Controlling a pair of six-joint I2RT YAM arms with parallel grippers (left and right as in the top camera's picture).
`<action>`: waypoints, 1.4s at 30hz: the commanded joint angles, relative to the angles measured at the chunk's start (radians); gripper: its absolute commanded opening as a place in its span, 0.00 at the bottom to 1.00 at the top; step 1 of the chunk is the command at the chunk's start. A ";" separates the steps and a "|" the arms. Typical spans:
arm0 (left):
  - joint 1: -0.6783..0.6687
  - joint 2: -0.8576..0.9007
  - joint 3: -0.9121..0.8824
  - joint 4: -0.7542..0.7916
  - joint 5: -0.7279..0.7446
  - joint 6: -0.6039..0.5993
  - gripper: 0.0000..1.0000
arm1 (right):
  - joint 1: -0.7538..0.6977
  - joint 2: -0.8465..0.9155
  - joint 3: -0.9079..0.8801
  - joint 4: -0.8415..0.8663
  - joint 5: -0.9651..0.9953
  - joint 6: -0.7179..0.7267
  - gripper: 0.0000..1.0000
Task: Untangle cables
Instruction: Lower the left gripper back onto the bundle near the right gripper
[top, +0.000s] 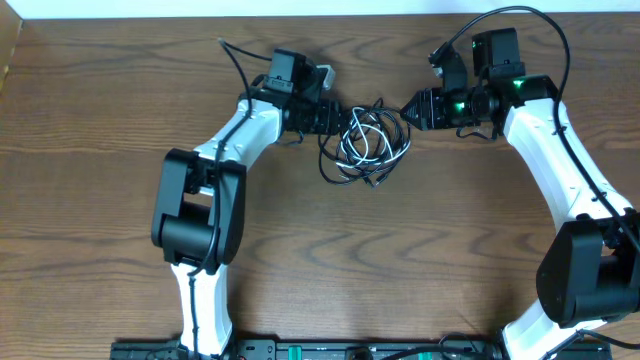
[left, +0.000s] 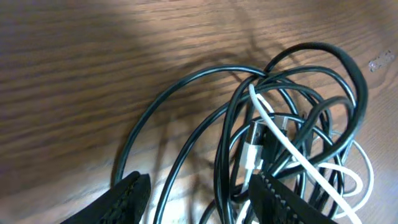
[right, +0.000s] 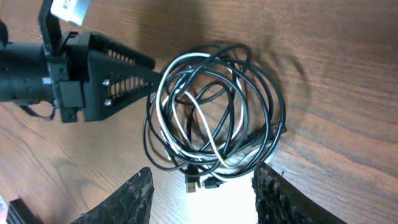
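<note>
1. Black-and-white heap: found the cables (top: 365, 140) bunched on the table (top: 120, 90), toward the far side, directly between the two grippers.
2. Noted left gripper (left: 199, 179) with jaws apart, straddling a couple of black loops at the heap's left edge; clamped on nothing visible.
3. Noted right gripper (right: 204, 171) with jaws apart too, just beside the heap's right edge; could not tell whether touching any cord.
4. Judged main risk: closing on several strands at once, given thick overlap at both edges. Pulling apart after that would cinch the knot, not loosen it.
5. Judged second risk: dragging the whole heap sideways if only one side gripped, since light cords slide easily on smooth wood.
6. Flagged plug ends (right: 211, 183) lying just ahead of the right gripper; likely to snag inside a loop if drawn through.
7. Flagged white cord (left: 273, 124) threaded across and under the black cords (left: 314, 46); tugging it alone could tighten the crossings.
8. Materials: thin round jackets, faintly glossy, limp yet springy, holding rough circular coils. Plugs small and rigid.
9. Saw black fingers (left: 283, 202) with ridged, toothed inner faces, good for bite but prone to catching a neighbouring strand.
10. Logged tabletop as brown woodgrain, flat, with a slight sheen.
</note>
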 joint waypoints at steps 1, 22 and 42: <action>-0.019 0.037 0.004 0.028 0.013 0.020 0.56 | -0.003 0.000 0.000 -0.010 0.014 -0.017 0.50; -0.168 0.070 -0.005 0.013 -0.123 -0.014 0.47 | -0.003 0.001 0.000 -0.021 0.014 -0.017 0.52; -0.145 -0.117 0.003 -0.060 -0.197 -0.162 0.07 | 0.047 0.003 -0.001 -0.014 0.018 -0.016 0.54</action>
